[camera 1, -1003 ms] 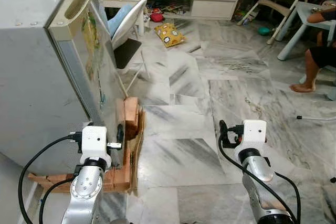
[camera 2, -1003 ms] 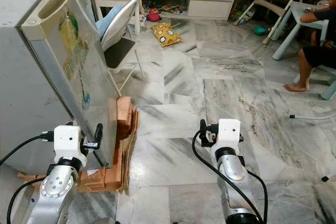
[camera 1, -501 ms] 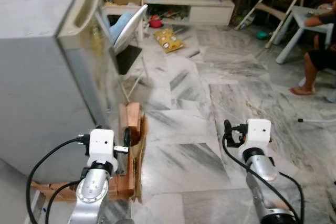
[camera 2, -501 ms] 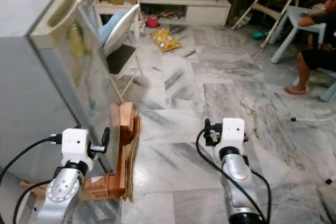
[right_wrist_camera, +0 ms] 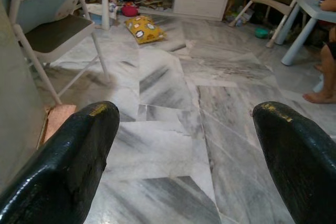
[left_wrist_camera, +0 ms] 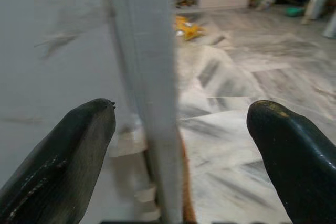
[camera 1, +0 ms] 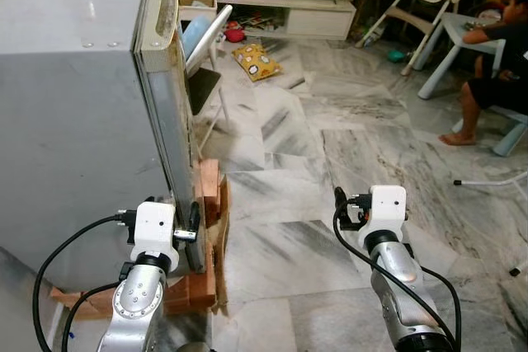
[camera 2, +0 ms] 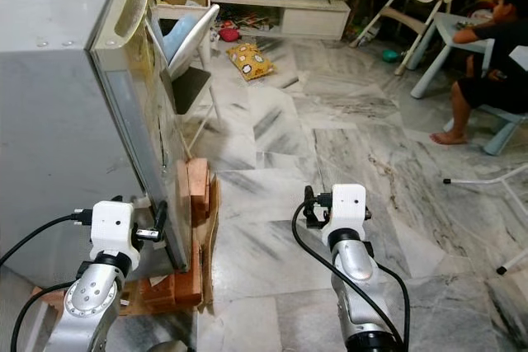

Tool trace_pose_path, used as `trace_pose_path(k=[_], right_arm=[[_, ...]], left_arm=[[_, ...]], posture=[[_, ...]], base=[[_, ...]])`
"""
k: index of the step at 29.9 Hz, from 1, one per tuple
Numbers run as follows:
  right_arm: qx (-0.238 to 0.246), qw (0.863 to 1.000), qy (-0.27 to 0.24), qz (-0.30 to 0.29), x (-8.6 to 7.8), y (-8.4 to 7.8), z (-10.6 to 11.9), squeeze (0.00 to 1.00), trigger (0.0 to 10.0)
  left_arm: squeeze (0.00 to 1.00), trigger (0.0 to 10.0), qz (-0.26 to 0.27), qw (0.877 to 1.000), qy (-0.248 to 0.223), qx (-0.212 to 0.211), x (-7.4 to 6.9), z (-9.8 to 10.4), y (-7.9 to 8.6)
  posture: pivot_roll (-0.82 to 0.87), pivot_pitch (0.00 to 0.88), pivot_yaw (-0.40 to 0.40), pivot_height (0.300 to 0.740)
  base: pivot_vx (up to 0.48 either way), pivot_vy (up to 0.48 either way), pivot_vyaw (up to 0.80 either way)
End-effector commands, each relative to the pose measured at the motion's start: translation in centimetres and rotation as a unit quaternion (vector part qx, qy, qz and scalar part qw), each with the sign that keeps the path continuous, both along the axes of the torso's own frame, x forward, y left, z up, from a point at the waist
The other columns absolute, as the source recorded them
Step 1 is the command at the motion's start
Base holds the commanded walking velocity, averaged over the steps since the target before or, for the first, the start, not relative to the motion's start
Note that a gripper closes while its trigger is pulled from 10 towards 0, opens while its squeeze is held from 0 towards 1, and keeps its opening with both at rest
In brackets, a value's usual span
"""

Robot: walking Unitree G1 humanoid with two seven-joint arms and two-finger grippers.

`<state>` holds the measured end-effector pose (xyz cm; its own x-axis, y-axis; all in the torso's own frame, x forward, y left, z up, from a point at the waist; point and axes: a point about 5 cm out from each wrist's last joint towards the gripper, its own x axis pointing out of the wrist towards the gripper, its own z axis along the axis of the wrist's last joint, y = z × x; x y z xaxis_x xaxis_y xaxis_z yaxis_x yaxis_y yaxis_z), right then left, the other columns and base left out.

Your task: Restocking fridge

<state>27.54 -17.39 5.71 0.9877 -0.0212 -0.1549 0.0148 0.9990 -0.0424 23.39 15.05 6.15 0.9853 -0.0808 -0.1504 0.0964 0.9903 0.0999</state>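
Observation:
The grey fridge (camera 1: 74,105) stands at my left on bricks, with its door (camera 2: 136,121) seen almost edge-on against the body. Stickers show on the door's front. My left gripper (camera 1: 194,228) is low at the door's bottom corner. In the left wrist view its fingers (left_wrist_camera: 79,145) are open and the door's edge (left_wrist_camera: 155,77) runs between them without touching either. My right gripper (camera 1: 340,204) hovers open over the bare marble floor (right_wrist_camera: 173,129), holding nothing.
Bricks and cardboard (camera 1: 208,195) prop the fridge's base. A folding chair (camera 1: 202,47) stands just past the door. A yellow bag (camera 1: 254,59) lies on the floor and a TV cabinet (camera 1: 289,14) is at the back. A seated person (camera 1: 495,80) and white chairs (camera 1: 421,6) are at right.
The whole view has shifted, so the door now appears edge-on rather than angled. My left gripper stays at the door's lower corner. The right arm has hardly moved.

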Motion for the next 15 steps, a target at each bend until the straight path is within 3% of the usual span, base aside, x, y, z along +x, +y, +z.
trace_pose_path(k=[1, 5, 10, 15], right_arm=[[-0.011, 1.000, 0.009, -0.003, 0.0, -0.6, -0.1, 0.00, 10.0], [-0.007, 1.000, 0.014, -0.004, 0.0, -0.5, -0.3, 0.00, 10.0], [-0.008, 1.000, 0.012, -0.001, 0.1, -0.5, -0.3, 0.00, 10.0], [-0.009, 1.000, 0.009, 0.002, 0.0, -0.6, -0.1, 0.00, 10.0]], left_arm=[[0.00, 10.0, -0.030, 1.000, 0.007, -0.002, 0.0, 0.0, -1.1], [0.00, 10.0, -0.047, 0.999, 0.011, 0.001, 0.1, -0.2, -1.4], [0.00, 10.0, -0.029, 1.000, 0.010, -0.001, 0.6, -0.2, -1.2], [0.00, 10.0, 0.044, 0.999, 0.013, -0.003, 1.6, -0.2, 0.4]], posture=[[0.09, 0.031, -0.067, 0.740], [0.09, 0.031, -0.071, 0.740], [0.09, 0.028, -0.070, 0.740], [0.07, 0.032, -0.070, 0.740]], base=[[0.000, 0.000, 0.00], [0.000, 0.000, -0.80], [0.000, 0.000, -0.61], [0.000, 0.000, 0.00]])
